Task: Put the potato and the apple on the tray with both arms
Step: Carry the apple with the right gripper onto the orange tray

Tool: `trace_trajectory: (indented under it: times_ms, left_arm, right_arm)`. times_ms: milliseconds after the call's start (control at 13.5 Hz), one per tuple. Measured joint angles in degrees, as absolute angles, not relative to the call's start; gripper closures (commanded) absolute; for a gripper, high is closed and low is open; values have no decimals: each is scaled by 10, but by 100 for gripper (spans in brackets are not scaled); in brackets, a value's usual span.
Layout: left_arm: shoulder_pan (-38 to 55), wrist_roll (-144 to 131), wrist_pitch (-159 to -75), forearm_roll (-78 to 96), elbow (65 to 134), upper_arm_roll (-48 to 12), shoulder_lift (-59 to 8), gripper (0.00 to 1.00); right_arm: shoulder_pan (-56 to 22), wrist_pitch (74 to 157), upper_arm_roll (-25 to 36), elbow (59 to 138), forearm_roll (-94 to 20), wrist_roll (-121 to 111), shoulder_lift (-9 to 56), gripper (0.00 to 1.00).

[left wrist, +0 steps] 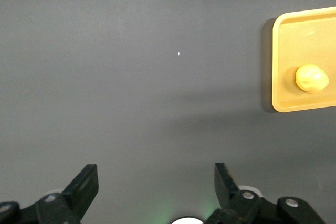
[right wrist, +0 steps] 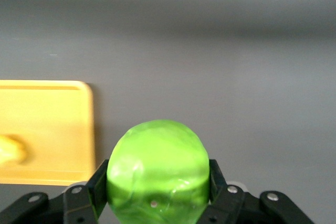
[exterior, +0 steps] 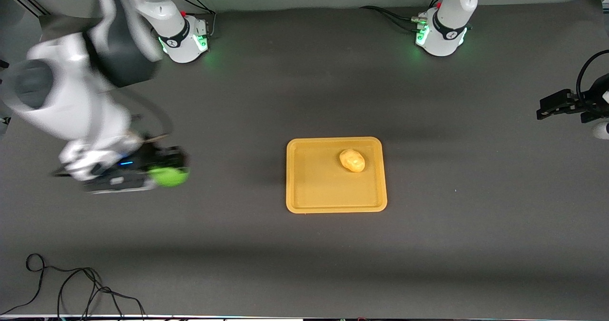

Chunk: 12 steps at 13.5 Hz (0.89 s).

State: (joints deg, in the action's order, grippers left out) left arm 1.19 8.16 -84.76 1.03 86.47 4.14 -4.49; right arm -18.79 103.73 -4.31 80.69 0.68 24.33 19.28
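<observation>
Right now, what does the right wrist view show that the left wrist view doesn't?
Only the right wrist view shows the apple, clamped in the right gripper over the bare table, short of the tray. Only the left wrist view shows the left gripper, open and empty over the table while that arm waits. Both show the orange tray with the potato lying in it.

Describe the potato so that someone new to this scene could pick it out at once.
Start at the flat rectangular orange-yellow plastic tray in the middle of the dark table. The small lumpy yellow-tan toy potato lies on it, in the corner toward the robot bases and the left arm's end. It is paler than the tray and lumpy, unlike the round green apple in the right claw.
</observation>
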Motion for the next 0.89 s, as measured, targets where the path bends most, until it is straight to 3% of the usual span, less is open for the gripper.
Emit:
trace_trajectory:
  times_ms: [297, 520, 891]
  left_arm:
    - [12, 82, -848, 10, 865, 41, -45, 1]
    - [12, 82, -848, 10, 865, 41, -45, 2]
    - [12, 82, -848, 10, 865, 41, -45, 2]
  right_arm:
    - [-303, 1038, -42, 693, 42, 409, 293, 87]
    - [-374, 1042, -41, 604, 71, 496, 388, 87]
    - [-409, 1152, -39, 554, 73, 513, 519, 87]
